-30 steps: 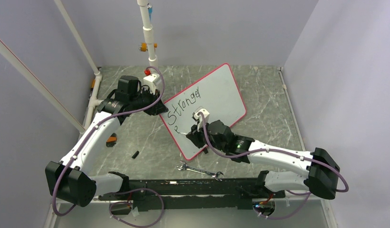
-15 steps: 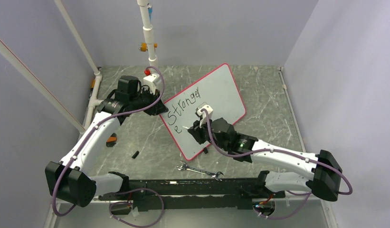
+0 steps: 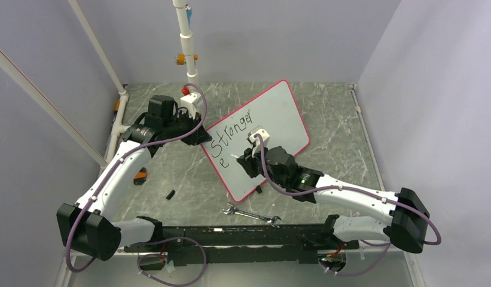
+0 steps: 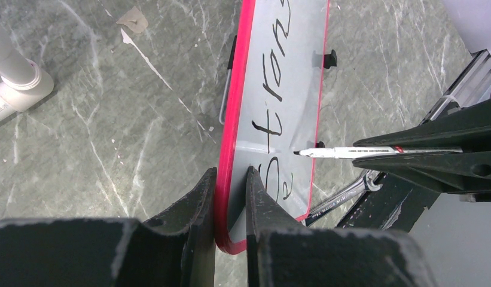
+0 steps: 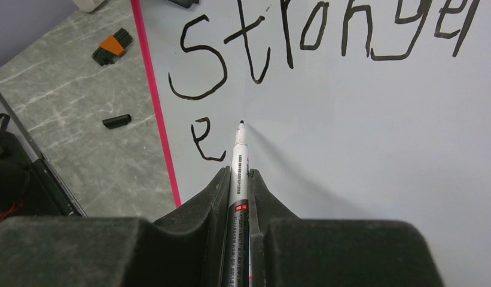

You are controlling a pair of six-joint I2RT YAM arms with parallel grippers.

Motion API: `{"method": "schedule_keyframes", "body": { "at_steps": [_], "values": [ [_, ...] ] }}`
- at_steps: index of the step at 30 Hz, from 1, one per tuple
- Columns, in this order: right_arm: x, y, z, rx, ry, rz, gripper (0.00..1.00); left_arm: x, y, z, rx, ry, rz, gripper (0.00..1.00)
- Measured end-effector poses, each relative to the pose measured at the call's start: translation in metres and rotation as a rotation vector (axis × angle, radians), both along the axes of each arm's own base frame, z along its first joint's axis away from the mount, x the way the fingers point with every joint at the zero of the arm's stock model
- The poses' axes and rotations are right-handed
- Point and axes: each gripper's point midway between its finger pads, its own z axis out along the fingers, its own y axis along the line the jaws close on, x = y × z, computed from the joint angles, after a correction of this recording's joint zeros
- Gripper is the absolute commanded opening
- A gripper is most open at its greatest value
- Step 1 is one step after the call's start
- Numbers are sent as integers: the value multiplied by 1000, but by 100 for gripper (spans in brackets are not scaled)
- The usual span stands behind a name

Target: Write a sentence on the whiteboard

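Note:
The whiteboard [image 3: 273,116], white with a red-pink rim, lies tilted on the grey table. The sentence [image 3: 231,133] reads "Stronger" in black, with a lone "e" [image 5: 204,140] under it. My left gripper [image 3: 202,134] is shut on the board's rim at its left corner, and the left wrist view shows its fingers [image 4: 231,173] on either side of the rim [image 4: 234,107]. My right gripper [image 5: 239,173] is shut on a silver marker [image 5: 238,155]. The marker's black tip is just right of the "e", at or just above the board. The marker also shows in the left wrist view [image 4: 350,152].
A steel wrench [image 3: 252,214] lies near the board's near corner. A small black cap [image 3: 170,194] and an orange-and-black piece [image 3: 140,176] lie on the table to the left. A white pipe [image 3: 186,42] stands at the back.
The partial stroke under "Stronger" has become a full "e". My right gripper and the marker have lifted slightly away from it. The left arm has not moved.

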Motion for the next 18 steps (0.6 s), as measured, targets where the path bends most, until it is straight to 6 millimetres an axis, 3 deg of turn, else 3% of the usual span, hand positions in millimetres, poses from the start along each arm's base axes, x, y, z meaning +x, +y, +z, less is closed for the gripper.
{"method": "schedule_keyframes", "body": {
  "at_steps": [5, 18],
  "values": [
    [3, 1, -9, -21, 14, -3, 0, -1, 0, 1, 1, -3, 0, 0],
    [5, 10, -5, -4, 9, 16, 0, -1, 1, 0, 7, -1, 3, 0]
  ]
}}
